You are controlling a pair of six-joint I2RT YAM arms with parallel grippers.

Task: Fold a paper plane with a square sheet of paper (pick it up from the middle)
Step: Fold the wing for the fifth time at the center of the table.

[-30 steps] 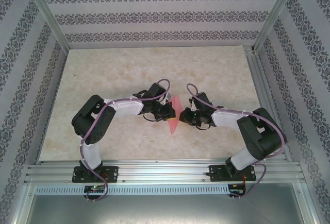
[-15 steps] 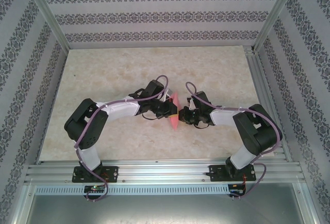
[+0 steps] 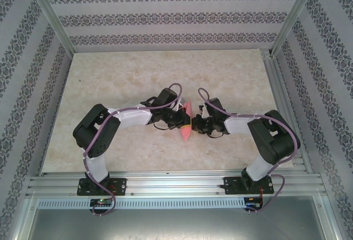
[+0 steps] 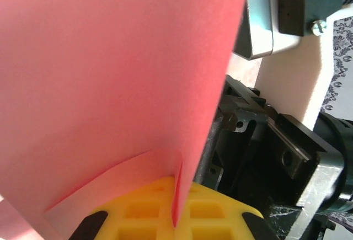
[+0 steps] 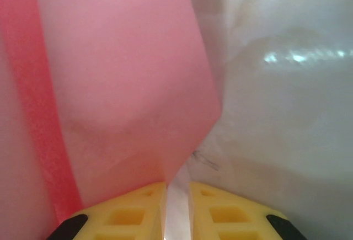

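Observation:
The square sheet of paper is folded into a narrow pink-red dart, the paper plane (image 3: 185, 133), which stands on edge above the table between the two arms, point toward the near side. My left gripper (image 3: 185, 120) is shut on it; in the left wrist view the paper plane (image 4: 110, 74) runs down into the seam between the yellow pads (image 4: 212, 213) of the left gripper (image 4: 177, 209). My right gripper (image 3: 193, 123) faces it from the right. In the right wrist view the paper plane (image 5: 127, 85) ends at the left pad's tip, and the right gripper (image 5: 177, 201) shows a narrow bare gap.
The beige marbled table (image 3: 138, 74) stretches behind and to both sides. Patterned walls and aluminium posts (image 3: 49, 14) enclose it, with a rail (image 3: 176, 184) along the near edge. The right gripper's black body (image 4: 265, 140) sits close behind the paper in the left wrist view.
The two grippers have drawn slightly closer together at the middle. The left arm's elbow swung out and back, and the paper has shifted a little with the left gripper.

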